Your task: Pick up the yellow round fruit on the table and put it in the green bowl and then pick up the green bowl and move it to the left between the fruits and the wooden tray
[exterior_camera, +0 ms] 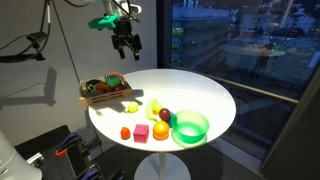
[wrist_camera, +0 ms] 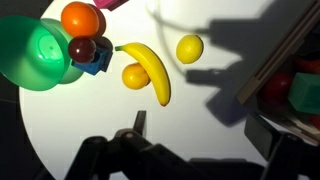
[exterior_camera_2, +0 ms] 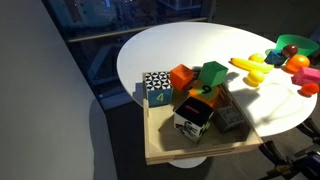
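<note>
Yellow round fruit (wrist_camera: 189,48) lay bare on the white round table (exterior_camera: 200,90), untouched, between the banana (wrist_camera: 150,70) and the wooden tray (exterior_camera: 100,98), which sat at the table's edge with coloured blocks (exterior_camera_2: 190,95) heaped on it. In an exterior view the fruit (exterior_camera: 132,107) rested just beside the tray, toward the middle of the tabletop. The green bowl (exterior_camera: 190,127) stood upright and empty near the opposite edge, well apart from the yellow fruit, with an orange (wrist_camera: 80,18), a dark plum (wrist_camera: 82,47) and a blue block (wrist_camera: 97,60) crowded against its rim. A smaller orange fruit (wrist_camera: 134,76) touched the banana's inner curve. The gripper (exterior_camera: 126,42) hung high above the tray side of the table, clear of everything, its fingers spread apart and holding nothing.
</note>
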{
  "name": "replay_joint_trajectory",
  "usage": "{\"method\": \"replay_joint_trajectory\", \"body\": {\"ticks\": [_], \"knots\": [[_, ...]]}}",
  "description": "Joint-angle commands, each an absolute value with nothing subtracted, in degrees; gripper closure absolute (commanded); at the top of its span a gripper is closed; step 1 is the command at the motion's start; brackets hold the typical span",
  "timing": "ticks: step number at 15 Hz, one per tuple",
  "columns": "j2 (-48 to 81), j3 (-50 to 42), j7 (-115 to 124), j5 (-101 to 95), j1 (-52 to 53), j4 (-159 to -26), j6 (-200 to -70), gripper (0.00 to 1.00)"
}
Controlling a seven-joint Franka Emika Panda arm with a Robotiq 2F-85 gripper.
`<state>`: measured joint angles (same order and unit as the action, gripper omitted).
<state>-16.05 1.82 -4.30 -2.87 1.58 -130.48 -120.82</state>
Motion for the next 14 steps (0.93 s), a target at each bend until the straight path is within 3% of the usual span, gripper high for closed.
{"method": "replay_joint_trajectory", "body": {"ticks": [1,14], "knots": [[-14.11,-0.21,-9.75,1.63,2.45,-132.23,-124.09,0.0],[-0.13,0.16,-6.02,0.38,1.17,-134.89,-134.32,0.0]]}}
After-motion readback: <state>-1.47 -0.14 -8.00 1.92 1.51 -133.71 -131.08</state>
